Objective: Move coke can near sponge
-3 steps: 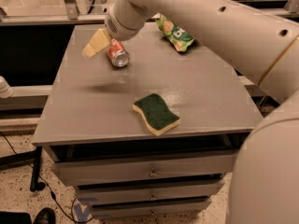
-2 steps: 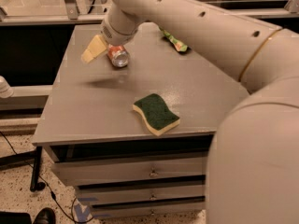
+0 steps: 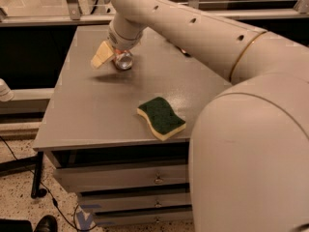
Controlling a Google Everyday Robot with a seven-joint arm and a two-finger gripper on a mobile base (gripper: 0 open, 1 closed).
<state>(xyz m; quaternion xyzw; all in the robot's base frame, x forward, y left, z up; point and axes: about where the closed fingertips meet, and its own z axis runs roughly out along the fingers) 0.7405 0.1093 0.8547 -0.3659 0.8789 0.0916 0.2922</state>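
Coke can (image 3: 123,60): the silver end faces the near side, with a sliver of red-orange wall behind it. Its long axis runs near to far, tilted. I cannot read the lettering. It is over the far left of the table (image 3: 96,115), beneath my open gripper (image 3: 115,58). The sponge (image 3: 161,118), green face up, lies well apart, near right.

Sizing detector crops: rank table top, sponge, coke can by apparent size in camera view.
Largest: table top
Then: sponge
Smallest: coke can, at the end effector toward the far left.
Can is farther from the camera, so its true size against the sponge is unsure.
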